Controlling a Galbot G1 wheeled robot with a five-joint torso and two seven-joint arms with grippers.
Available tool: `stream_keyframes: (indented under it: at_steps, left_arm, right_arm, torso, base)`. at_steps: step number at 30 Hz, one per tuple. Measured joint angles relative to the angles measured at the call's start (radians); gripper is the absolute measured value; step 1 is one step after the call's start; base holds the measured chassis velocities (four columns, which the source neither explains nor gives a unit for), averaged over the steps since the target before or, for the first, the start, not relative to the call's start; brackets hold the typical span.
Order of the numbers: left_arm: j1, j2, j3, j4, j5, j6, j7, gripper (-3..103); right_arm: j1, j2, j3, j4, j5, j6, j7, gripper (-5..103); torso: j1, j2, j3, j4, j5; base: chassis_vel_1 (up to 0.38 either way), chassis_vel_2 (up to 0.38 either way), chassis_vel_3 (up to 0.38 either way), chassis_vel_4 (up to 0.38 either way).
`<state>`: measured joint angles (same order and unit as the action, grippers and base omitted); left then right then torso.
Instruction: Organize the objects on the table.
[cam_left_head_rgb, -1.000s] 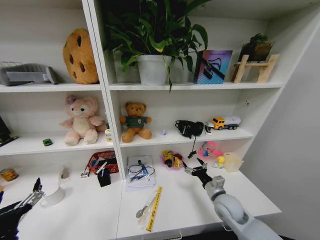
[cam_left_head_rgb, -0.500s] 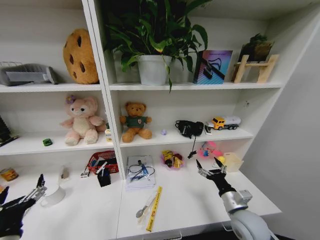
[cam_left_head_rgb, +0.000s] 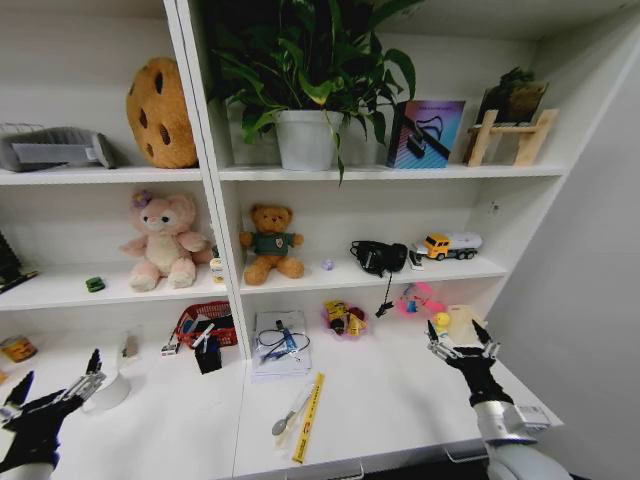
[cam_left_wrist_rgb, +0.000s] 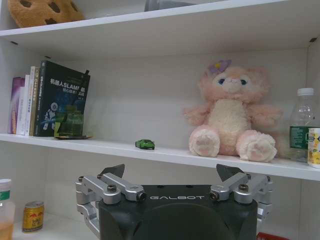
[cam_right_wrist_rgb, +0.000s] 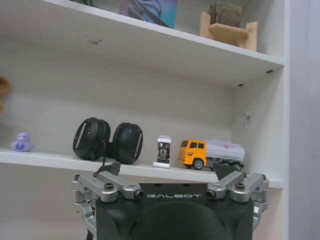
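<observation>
Right gripper (cam_left_head_rgb: 462, 340) farther right, spread.

White shelving unit (cam_left_head_rgb: 225, 173), three tiers, central upright divider; plain grey wall (cam_left_head_rgb: 590, 260) at its right edge.

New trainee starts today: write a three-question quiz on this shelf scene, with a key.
1. True or false: the right gripper holds the yellow ruler.
2. What sits beside the pink plush rabbit on its shelf: A) small green toy car, B) white mug, C) black headphones?
3. Fill in: the open left gripper hovers beside the ____ mug.

Key: 1 false, its fingers are spread and empty; 2 A; 3 white.
</observation>
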<state>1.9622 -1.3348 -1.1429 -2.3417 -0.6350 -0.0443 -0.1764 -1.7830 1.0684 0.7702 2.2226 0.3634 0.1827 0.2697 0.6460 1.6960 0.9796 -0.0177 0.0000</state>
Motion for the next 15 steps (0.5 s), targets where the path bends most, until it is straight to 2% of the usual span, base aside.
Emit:
stream_keyframes:
  at_steps: [8,15]
  left_arm:
    - [-0.034,0.035,0.054,0.011,0.034,0.045,-0.02,100]
    - [-0.046,0.047,0.068,0.011,0.04,0.063,-0.03,100]
  right_arm:
    - [-0.043,0.094,0.055,0.006,-0.039,0.038,0.011,100]
    - [-0.064,0.111,0.072,0.01,-0.038,0.077,-0.009,100]
  torso:
    - [0.0,0.0,0.0,-0.0001,0.0]
    - [0.0,0.0,0.0,-0.0001,-0.0001]
  base:
    - [0.0,0.0,0.0,0.0]
    - [0.0,0.0,0.0,0.0]
